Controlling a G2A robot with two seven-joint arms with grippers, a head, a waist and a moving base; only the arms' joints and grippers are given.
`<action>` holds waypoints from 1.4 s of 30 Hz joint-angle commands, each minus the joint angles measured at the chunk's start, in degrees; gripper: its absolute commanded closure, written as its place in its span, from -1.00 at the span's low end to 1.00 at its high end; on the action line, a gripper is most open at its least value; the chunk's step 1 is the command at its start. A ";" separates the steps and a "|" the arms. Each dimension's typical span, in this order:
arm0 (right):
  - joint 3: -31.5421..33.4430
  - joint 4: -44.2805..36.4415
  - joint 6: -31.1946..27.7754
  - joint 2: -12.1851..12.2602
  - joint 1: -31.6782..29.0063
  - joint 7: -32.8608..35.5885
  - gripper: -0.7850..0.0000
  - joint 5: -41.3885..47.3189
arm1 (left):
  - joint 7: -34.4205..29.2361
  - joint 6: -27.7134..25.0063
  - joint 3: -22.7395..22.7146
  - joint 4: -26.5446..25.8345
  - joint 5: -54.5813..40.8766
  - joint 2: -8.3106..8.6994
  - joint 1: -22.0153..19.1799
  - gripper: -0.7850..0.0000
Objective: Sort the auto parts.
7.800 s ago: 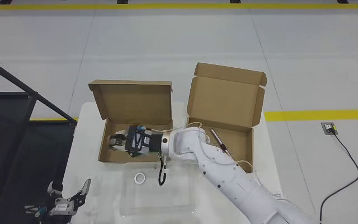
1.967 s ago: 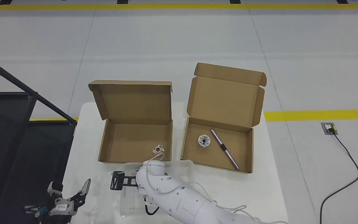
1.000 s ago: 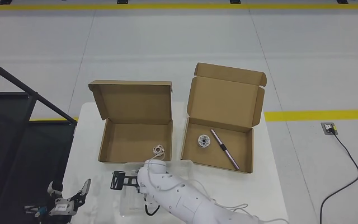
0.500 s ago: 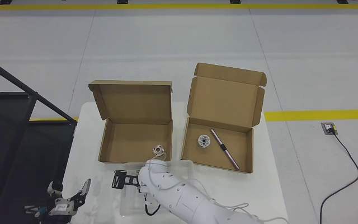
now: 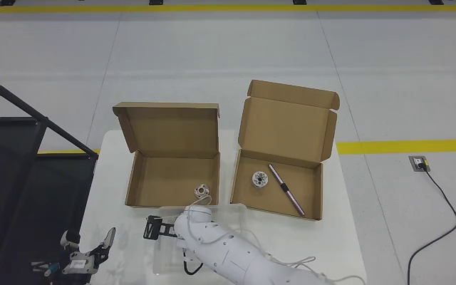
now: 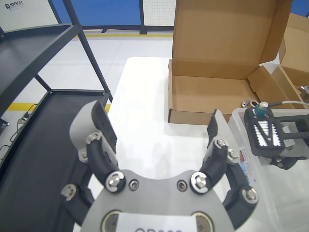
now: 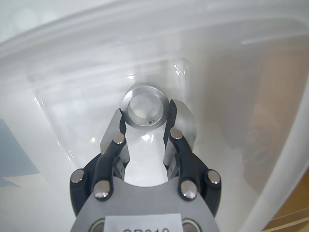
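Observation:
A silver metal ring (image 7: 144,108) lies on the floor of the clear plastic bin (image 7: 277,49), and my right gripper (image 7: 146,118) is closing on it, one finger on each side. Seen from above, my right arm (image 5: 214,246) bends down into the bin (image 5: 239,209) at the table's front. The left cardboard box (image 5: 171,178) holds a small metal part (image 5: 202,190). A round part (image 5: 258,179) and a thin rod (image 5: 286,189) sit in the right box (image 5: 313,182). My left gripper (image 6: 159,119) hangs open over the table's front left corner, holding nothing.
A black shelf cart (image 5: 35,185) stands close against the table's left side. Both boxes have their lids standing upright at the back. The right arm's wrist camera mount (image 6: 265,134) sits above the bin's rim (image 6: 237,119), close to my left gripper.
Several seconds ago my right gripper was high above the left box; it now sits down in the bin around the ring. Over the last second it crept slightly right. My left arm is unmoved.

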 commanded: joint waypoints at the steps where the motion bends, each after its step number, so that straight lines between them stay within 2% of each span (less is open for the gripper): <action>1: 0.03 -0.01 -0.71 0.02 0.10 0.44 1.00 -0.05 | 0.00 0.00 0.00 0.00 0.00 0.00 0.00 -1.00; 13: 0.03 0.42 -8.75 0.65 2.44 -2.88 1.00 1.08 | 0.00 0.00 0.00 0.00 0.00 0.00 0.00 -1.00; 25: 0.71 -1.96 -17.46 1.93 4.42 -6.12 1.00 -1.69 | 0.00 0.00 0.00 0.00 0.00 0.00 0.00 -1.00; 31: 1.70 -5.99 -13.84 3.54 4.13 -4.51 1.00 -3.87 | 0.00 0.00 0.00 0.00 0.00 0.00 0.00 -1.00; 35: 3.41 -9.07 -9.35 4.79 3.57 1.26 1.00 -3.52 | 0.00 0.00 0.00 0.00 0.00 0.00 0.00 -1.00; 42: 6.26 -17.83 -6.68 7.83 2.15 9.39 1.00 -4.40 | 0.00 0.00 0.00 0.00 0.00 0.00 0.00 -1.00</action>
